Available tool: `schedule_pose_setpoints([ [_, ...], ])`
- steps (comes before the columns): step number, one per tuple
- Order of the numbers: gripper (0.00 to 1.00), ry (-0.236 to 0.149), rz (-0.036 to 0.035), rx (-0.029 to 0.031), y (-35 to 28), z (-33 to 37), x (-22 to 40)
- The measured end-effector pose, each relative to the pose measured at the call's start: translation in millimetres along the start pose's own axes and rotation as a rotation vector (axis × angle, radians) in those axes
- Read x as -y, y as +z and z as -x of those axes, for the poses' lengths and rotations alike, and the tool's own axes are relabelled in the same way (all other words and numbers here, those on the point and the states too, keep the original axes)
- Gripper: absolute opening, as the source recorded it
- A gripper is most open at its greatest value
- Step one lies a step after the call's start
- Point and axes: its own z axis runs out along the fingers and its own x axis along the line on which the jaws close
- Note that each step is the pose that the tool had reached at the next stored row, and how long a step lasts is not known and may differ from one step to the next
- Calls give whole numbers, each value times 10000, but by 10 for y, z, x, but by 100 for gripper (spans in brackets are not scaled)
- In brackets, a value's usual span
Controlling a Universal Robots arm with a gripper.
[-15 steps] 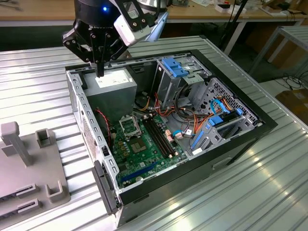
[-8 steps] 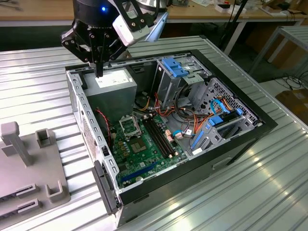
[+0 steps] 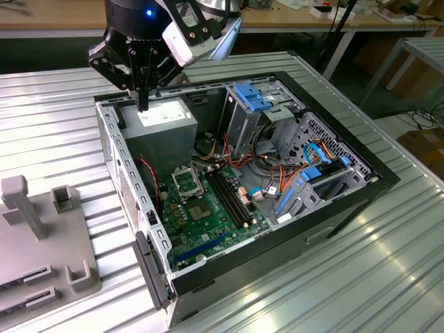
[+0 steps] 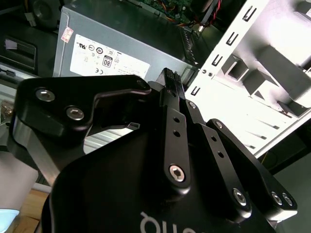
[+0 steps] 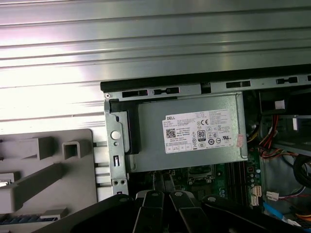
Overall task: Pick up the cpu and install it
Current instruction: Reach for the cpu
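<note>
Above the power supply (image 3: 158, 119), the gripper (image 3: 142, 105) hung with its jaws drawn together and nothing seen between them; where the cpu lay could not be told. Farther into the case (image 3: 132, 187) sat the silver socket frame (image 3: 186, 182) (a grey fixture tray (image 3: 41, 236) stood outside). The cpu would likely be light, stiff and delicate underneath, best pinched by opposite edges.

Bright light; harsh glare on table (image 5: 146, 73)
</note>
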Motion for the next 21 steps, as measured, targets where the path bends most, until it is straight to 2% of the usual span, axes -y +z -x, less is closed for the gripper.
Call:
schedule_pose_setpoints([
  [6,11,-1,0,0,0,-45,4],
  [12,11,-1,0,-2,0,-124,9],
  [21,11,0,-1,-9,0,-178,14],
])
